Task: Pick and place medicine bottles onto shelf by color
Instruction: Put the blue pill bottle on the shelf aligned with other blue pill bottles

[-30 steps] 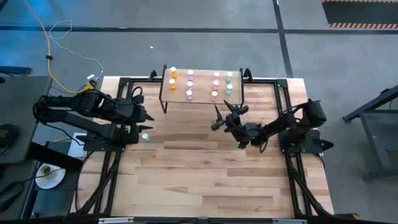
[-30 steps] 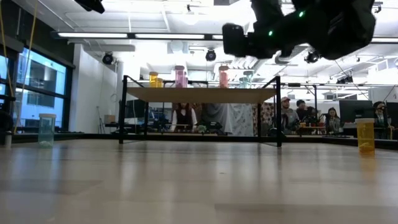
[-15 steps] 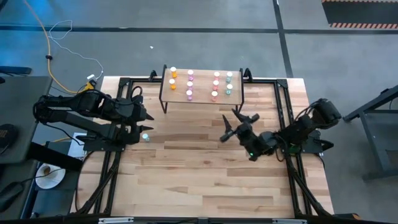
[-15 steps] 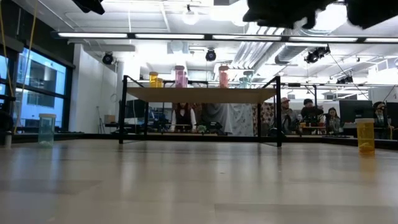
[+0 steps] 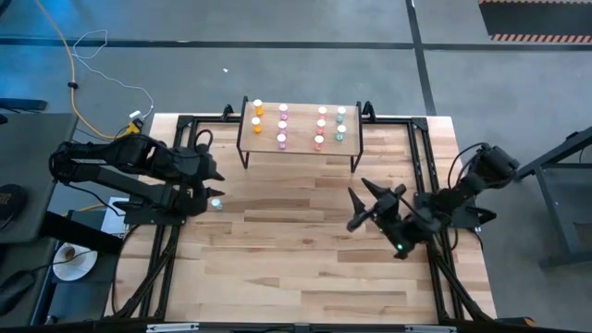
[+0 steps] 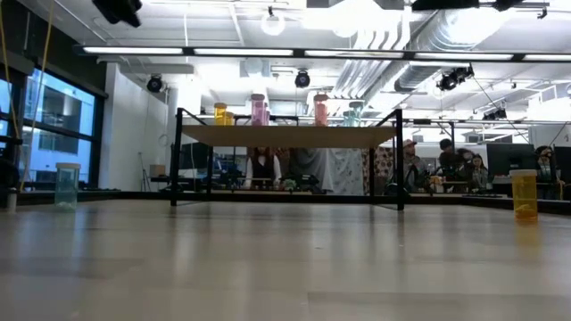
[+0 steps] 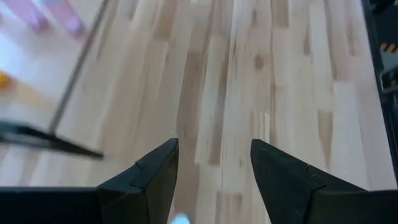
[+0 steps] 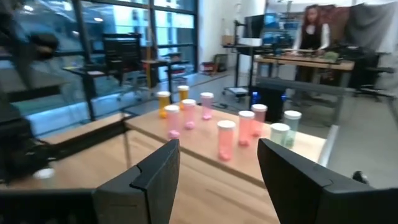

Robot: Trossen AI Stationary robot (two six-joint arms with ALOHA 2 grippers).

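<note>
From above, the shelf (image 5: 299, 127) sits at the table's (image 5: 305, 268) far edge with ten bottles (image 5: 300, 125) on it in four rows. The left gripper (image 5: 212, 185) hangs high above a teal bottle (image 5: 215, 203) off the shelf's left front corner, and the right gripper (image 5: 368, 205) hovers well off its right front, fingers spread. Down low, the shelf is dead centre, teal bottle (image 6: 66, 185) far left, an orange bottle (image 6: 525, 194) far right, people (image 6: 451, 165) behind. Left wrist: jaws apart well above a white cap (image 7: 181, 218), shelf leg (image 7: 76, 68) nearby. Right wrist: open jaws, shelf bottles (image 8: 225, 127) ahead.
</note>
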